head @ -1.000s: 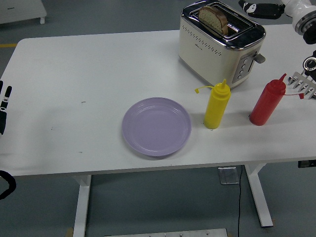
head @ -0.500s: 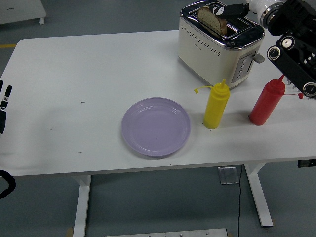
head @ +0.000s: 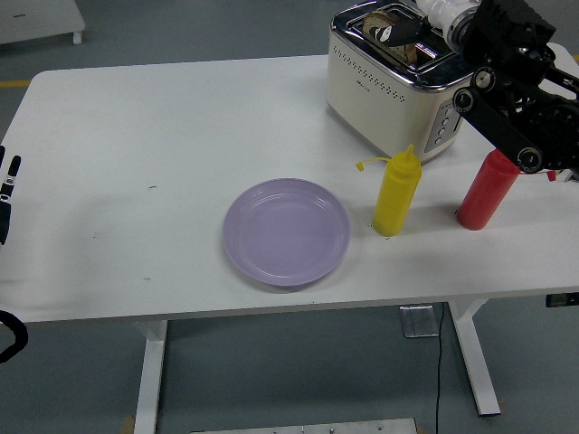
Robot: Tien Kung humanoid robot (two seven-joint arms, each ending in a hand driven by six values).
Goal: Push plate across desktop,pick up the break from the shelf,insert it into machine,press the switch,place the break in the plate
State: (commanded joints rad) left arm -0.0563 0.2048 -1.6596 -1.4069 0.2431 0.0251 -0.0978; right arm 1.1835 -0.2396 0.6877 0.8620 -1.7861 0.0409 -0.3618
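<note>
Round lilac plate (head: 286,232), glossy.

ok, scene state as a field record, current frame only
toaster: cream and chrome, far right of the table
bread: slice standing in the toaster's slot
right hand: at the toaster's top, on the bread; grasp unclear
left hand: at the picture's left edge, idle
plate: purple, empty, near the table's front centre
yellow squeeze bottle: upright, right of the plate
red squeeze bottle: upright, partly behind the right arm
</note>
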